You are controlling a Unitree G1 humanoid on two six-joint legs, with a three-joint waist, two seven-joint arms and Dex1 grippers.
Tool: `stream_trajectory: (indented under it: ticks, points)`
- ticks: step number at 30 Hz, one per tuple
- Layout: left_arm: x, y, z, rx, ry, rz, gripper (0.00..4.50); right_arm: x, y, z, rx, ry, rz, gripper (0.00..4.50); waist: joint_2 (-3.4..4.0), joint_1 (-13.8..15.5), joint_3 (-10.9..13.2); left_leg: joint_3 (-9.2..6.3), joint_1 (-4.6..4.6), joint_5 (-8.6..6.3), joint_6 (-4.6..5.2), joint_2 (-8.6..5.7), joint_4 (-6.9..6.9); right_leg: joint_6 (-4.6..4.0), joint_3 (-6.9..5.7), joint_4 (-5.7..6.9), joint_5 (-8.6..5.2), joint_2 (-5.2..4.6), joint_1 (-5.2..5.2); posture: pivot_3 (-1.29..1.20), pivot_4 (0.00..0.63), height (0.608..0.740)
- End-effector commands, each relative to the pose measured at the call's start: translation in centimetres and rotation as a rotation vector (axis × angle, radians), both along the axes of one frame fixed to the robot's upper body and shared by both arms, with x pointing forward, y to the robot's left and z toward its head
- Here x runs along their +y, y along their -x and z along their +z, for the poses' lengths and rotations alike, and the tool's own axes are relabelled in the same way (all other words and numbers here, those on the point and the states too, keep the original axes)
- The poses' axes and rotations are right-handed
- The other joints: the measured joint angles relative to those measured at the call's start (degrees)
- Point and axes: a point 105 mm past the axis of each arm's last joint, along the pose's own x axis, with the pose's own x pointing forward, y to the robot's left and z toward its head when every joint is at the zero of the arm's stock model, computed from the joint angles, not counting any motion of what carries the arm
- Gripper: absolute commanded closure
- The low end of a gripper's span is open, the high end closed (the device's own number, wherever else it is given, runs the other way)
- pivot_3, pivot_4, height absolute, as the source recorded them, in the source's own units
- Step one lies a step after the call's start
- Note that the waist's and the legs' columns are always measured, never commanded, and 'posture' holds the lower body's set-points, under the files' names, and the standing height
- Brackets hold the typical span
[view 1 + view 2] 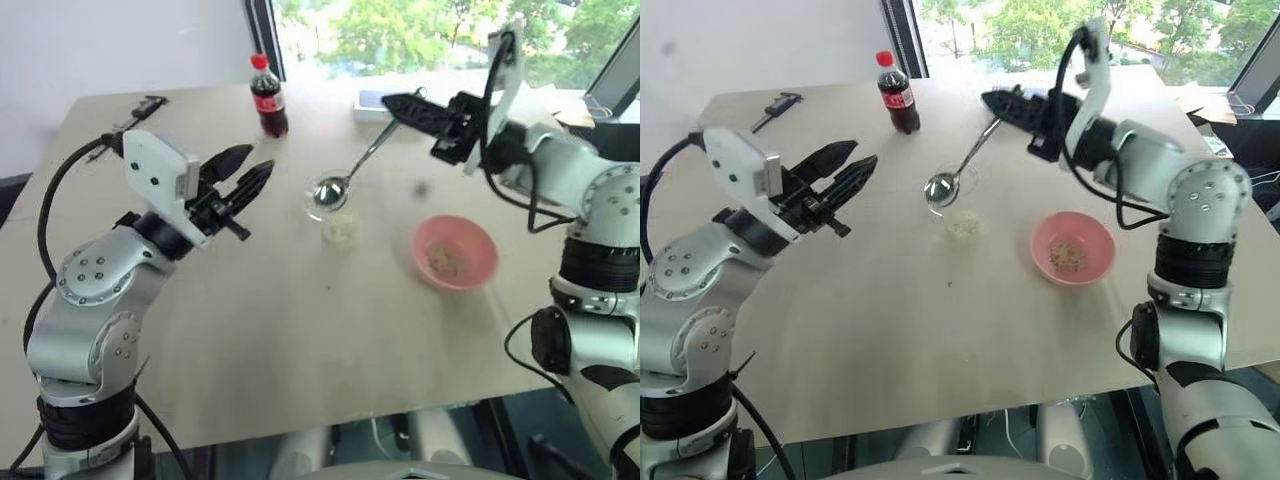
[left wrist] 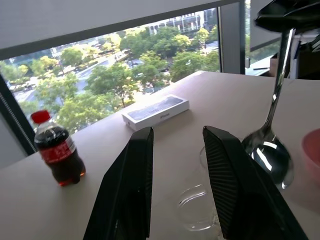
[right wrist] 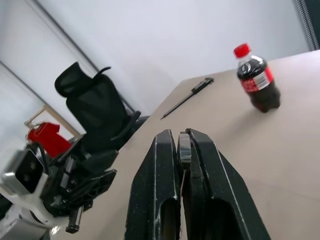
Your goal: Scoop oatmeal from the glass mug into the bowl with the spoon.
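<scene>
The glass mug [image 1: 336, 218] stands mid-table with pale oatmeal [image 1: 341, 232] at its bottom. My right gripper [image 1: 390, 101] is shut on the handle of the spoon [image 1: 329, 192]. The spoon slopes down so that its shiny scoop hangs just over the mug's rim, with no oatmeal showing in it. The pink bowl [image 1: 456, 251] sits to the right of the mug with a little oatmeal [image 1: 446, 262] inside. My left gripper [image 1: 247, 175] hovers left of the mug, open, its fingers [image 2: 137, 165] apart and holding nothing.
A red-capped cola bottle [image 1: 269, 97] stands at the table's far side, with a white box [image 1: 374, 103] to its right and a dark caliper [image 1: 141, 107] at the far left corner. A black office chair [image 3: 95, 107] stands beyond the table.
</scene>
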Motion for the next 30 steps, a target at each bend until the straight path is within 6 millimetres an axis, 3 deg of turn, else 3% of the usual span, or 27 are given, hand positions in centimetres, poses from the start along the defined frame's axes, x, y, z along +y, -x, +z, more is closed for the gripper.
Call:
stream_trajectory:
  ticks: [1,6,11,24,27,29,30]
  points:
    - [1.4,-1.0,-1.8,-0.008,0.044,0.081,2.85,-1.8,0.5,4.1,-0.051,-0.105,-0.015,4.50,0.10,-0.02,-0.03,0.10,0.04,0.00,0.00,-0.02,0.00,0.00,0.09,0.03,0.00,-0.03,0.00,0.00,0.150,0.740]
    - [0.6,-2.3,-5.6,0.080,0.156,0.035,2.85,-3.9,-0.7,5.1,-0.019,-0.152,-0.120,4.50,0.07,0.09,-0.04,0.12,0.01,0.00,0.01,0.02,0.00,0.00,0.09,-0.01,0.00,-0.02,0.00,0.00,0.150,0.740]
    - [0.6,-3.7,-8.5,0.100,0.090,0.034,2.85,-4.9,-1.2,5.7,-0.020,-0.170,-0.178,4.50,0.07,0.00,-0.04,0.21,0.02,0.00,0.02,0.02,-0.01,0.00,0.14,0.04,0.01,-0.04,-0.02,0.00,0.150,0.740]
    - [-1.2,-6.4,-9.5,0.027,-0.011,-0.008,2.85,-5.5,-1.1,5.7,-0.035,-0.162,-0.214,4.50,0.07,0.00,-0.04,0.29,-0.09,-0.01,0.06,0.03,-0.01,0.01,0.21,0.08,0.01,-0.14,-0.20,0.00,0.150,0.740]
    - [-1.3,-6.5,-9.6,0.022,-0.007,-0.003,2.20,-5.6,-1.1,5.6,-0.036,-0.160,-0.218,4.50,0.07,-0.02,-0.04,0.28,-0.15,-0.01,0.06,0.04,-0.01,0.01,0.22,0.09,0.01,-0.22,-0.27,0.00,0.150,0.740]
    - [-1.3,-6.6,-9.7,0.023,-0.009,-0.005,1.38,-5.7,-1.2,5.6,-0.038,-0.155,-0.223,4.50,0.07,-0.02,-0.04,0.28,-0.14,-0.01,0.06,0.04,-0.01,0.01,0.22,0.10,0.01,-0.22,-0.27,0.00,0.150,0.740]
    - [-1.5,-6.7,-9.9,0.026,-0.012,-0.010,0.69,-5.7,-1.2,5.5,-0.039,-0.154,-0.224,4.50,0.07,-0.02,-0.04,0.29,-0.14,-0.01,0.06,0.04,-0.01,0.01,0.22,0.11,0.01,-0.22,-0.27,0.00,0.150,0.740]
